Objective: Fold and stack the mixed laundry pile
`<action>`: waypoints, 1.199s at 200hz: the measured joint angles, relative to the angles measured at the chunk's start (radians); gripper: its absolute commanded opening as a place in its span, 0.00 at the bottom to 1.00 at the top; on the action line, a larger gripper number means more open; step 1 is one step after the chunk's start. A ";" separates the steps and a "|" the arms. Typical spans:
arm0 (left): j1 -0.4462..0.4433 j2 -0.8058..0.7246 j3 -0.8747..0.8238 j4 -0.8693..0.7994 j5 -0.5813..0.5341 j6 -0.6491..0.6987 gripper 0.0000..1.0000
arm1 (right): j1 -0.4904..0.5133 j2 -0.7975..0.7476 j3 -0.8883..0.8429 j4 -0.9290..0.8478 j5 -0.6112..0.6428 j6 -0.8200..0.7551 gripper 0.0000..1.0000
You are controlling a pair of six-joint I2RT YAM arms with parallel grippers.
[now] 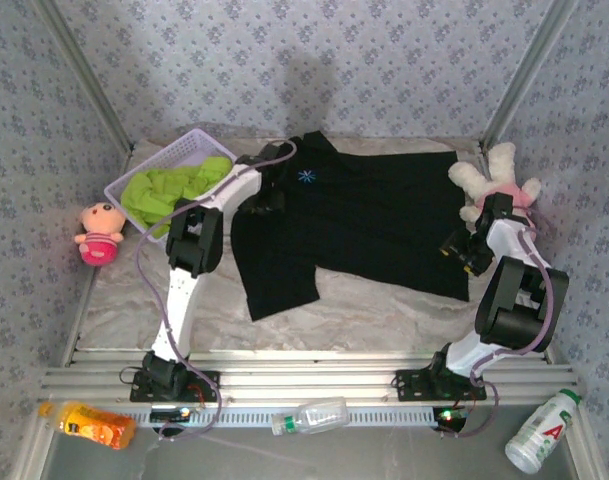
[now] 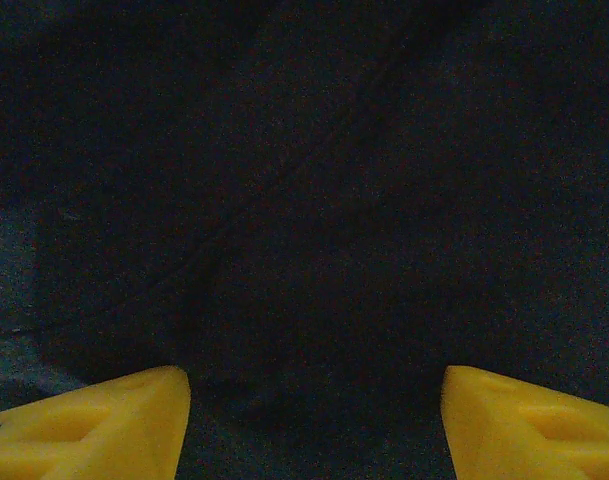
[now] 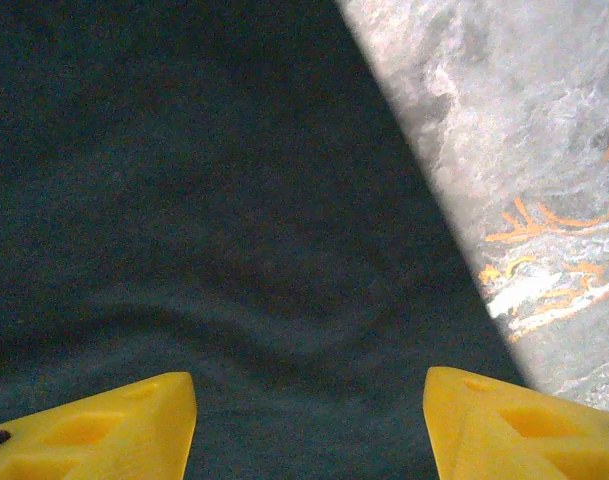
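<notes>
Centre: spread T-shirt (image 1: 384,220) lies flat on the table (image 1: 364,315), collar end to the left.
Left rear: basket (image 1: 184,148) beside that collar, bunched T-shirt (image 1: 174,190) inside it, doll plush (image 1: 99,235) to its left.
Right rear: second plush (image 1: 494,180) just beside the hem corner.
Arms: left gripper (image 2: 314,410) over the collar end, right gripper (image 3: 309,405) over the hem edge.

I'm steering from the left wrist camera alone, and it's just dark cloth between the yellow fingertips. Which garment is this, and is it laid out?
Observer: It's the black T-shirt, spread out on the table.
Operator: Where's the green one?
Observer: The lime-green T-shirt sits bunched in the lavender basket, far left.
Operator: And the right end effector?
Observer: The right end effector is open over the black shirt's edge, beside bare table.
</notes>
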 measured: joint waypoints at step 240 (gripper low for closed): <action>-0.095 -0.545 -0.876 0.210 0.190 -0.221 0.74 | -0.050 -0.140 -0.197 -0.032 0.012 0.080 0.63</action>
